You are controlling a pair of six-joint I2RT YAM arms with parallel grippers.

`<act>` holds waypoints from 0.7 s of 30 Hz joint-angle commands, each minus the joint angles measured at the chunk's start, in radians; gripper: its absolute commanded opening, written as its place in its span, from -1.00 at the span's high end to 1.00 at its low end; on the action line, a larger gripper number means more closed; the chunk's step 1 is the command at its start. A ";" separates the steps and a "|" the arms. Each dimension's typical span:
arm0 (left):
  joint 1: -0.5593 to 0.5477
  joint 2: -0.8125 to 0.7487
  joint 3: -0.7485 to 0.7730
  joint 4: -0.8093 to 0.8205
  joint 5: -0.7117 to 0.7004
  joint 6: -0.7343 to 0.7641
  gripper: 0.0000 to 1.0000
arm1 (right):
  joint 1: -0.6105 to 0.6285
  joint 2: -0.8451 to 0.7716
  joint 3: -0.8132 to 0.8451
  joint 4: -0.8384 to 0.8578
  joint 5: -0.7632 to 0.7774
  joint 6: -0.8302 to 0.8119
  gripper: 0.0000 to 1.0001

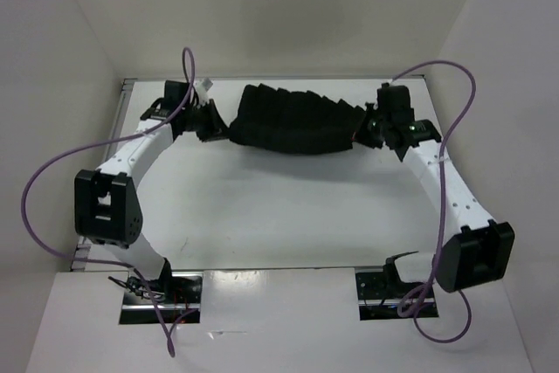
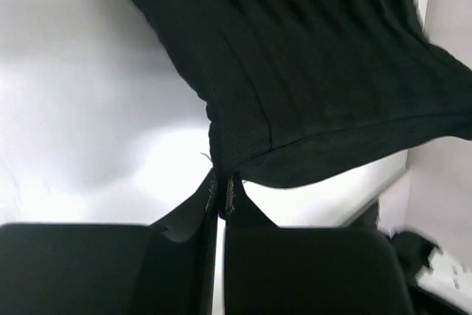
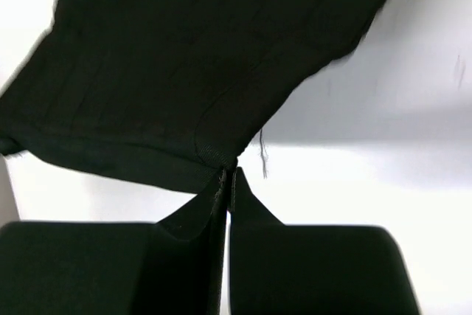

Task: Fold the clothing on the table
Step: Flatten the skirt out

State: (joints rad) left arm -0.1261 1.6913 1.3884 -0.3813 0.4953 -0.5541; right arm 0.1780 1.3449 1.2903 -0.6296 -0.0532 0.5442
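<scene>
From above, the clothing (image 1: 293,120) is at the far side of the table (image 1: 288,216), spread sideways between the two arms. The left gripper (image 1: 212,121) is at its left end and the right gripper (image 1: 365,128) at its right end. The fabric is narrow at both ends and wider in the middle, with the pleats running from far to near. I think it is held like this, one end in each gripper, so the pleats open in one flat sheet that can be laid down straight for a fold. Both ends seem lifted from the table. Whether the middle touches it, I cannot tell.

In the left wrist view, the left gripper (image 2: 221,193) has its fingers pressed together on a corner of the clothing (image 2: 310,71), just at the hem. The fabric goes up and away from the pinch in tight lines, so it looks pulled, not loose. The white table (image 2: 88,108) shows behind it.

In the right wrist view it is the same on the other side. The right gripper (image 3: 227,178) is closed on a hem corner of the clothing (image 3: 184,57), with only a thin edge of fabric between the fingers. A loose thread (image 3: 262,156) hangs just beside the pinch, over the table (image 3: 383,145).

My judgement is that the fold itself is not yet made. Both pinches are small, so if the arms move apart, a corner may slip out.
</scene>
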 commanded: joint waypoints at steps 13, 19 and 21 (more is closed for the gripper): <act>0.026 -0.613 0.122 -0.099 0.173 -0.041 1.00 | 0.107 -0.572 0.268 -0.182 0.005 0.039 1.00; 0.036 -0.275 0.123 -0.047 0.158 -0.070 1.00 | 0.112 -0.339 0.086 0.020 -0.032 0.011 1.00; 0.036 -0.169 0.144 -0.034 0.161 -0.070 1.00 | 0.051 -0.204 0.012 0.109 -0.069 0.002 1.00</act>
State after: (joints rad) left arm -0.1051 1.3273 1.5589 -0.3908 0.6983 -0.6064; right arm 0.2836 0.9176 1.4261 -0.6266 -0.0990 0.5724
